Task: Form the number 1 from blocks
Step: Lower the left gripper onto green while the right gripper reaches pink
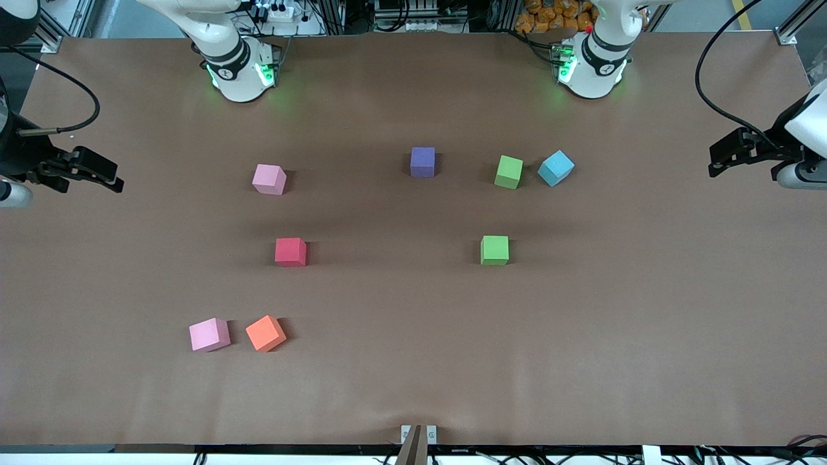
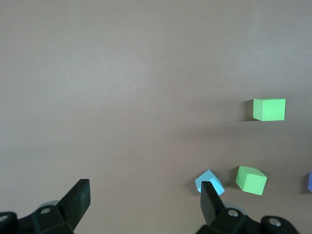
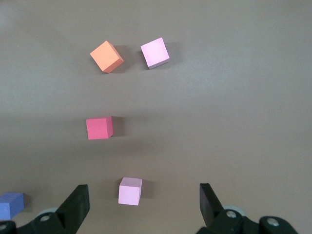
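Matt foam on every one of the blocks (image 1: 494, 250), no shine anywhere. The table (image 1: 413, 387) wears a smooth brown paper-like sheet, dull too. Black grippers look like matt plastic.

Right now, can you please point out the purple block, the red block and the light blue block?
purple block (image 1: 422, 161), front view, middle of its top face.
red block (image 1: 290, 251), front view, middle of the cube.
light blue block (image 1: 555, 168), front view, middle of the cube.
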Robot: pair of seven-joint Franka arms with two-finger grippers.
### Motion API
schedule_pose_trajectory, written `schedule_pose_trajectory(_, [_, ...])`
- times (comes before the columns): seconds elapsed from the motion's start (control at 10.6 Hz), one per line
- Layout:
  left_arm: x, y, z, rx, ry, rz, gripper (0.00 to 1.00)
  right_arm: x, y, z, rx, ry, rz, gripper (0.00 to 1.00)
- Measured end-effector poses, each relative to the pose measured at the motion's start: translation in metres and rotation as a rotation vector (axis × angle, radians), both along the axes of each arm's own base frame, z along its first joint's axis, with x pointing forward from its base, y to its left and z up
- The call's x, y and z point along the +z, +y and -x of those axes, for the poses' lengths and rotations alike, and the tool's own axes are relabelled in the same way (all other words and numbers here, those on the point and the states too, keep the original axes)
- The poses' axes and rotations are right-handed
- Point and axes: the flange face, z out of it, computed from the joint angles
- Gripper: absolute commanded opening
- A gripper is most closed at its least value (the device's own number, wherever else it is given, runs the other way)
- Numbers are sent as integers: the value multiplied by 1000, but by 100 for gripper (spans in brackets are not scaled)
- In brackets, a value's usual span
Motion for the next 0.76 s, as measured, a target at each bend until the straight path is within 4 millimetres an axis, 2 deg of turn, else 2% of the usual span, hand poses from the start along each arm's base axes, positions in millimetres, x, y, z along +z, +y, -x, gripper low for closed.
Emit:
schedule_pose_trajectory(0.19, [0, -1, 0, 0, 1, 7, 100, 0, 1, 0, 2, 0, 0, 100])
schedule_pose_trajectory(0.28, [-4, -8, 0, -8, 11, 45, 100, 0, 1, 0, 3, 0, 0, 100])
schedule_pose_trajectory(0.38, [-15, -29, -2, -32, 40, 127, 100, 0, 2, 0, 5, 0, 0, 100])
schedule_pose_trajectory(0.47, [-32, -62, -7, -73, 68, 203, 100, 0, 3, 0, 7, 1, 0, 100])
schedule_pose_trajectory(0.57, [-52, -108, -13, -134, 62, 239, 100, -1, 3, 0, 8, 2, 0, 100])
schedule_pose_trajectory(0.66, [-73, -163, -12, -170, 41, 256, 100, -1, 3, 0, 8, 3, 0, 100])
schedule_pose_trajectory(0.76, [-99, -218, -1, -175, 42, 272, 100, -1, 3, 0, 7, 2, 0, 100])
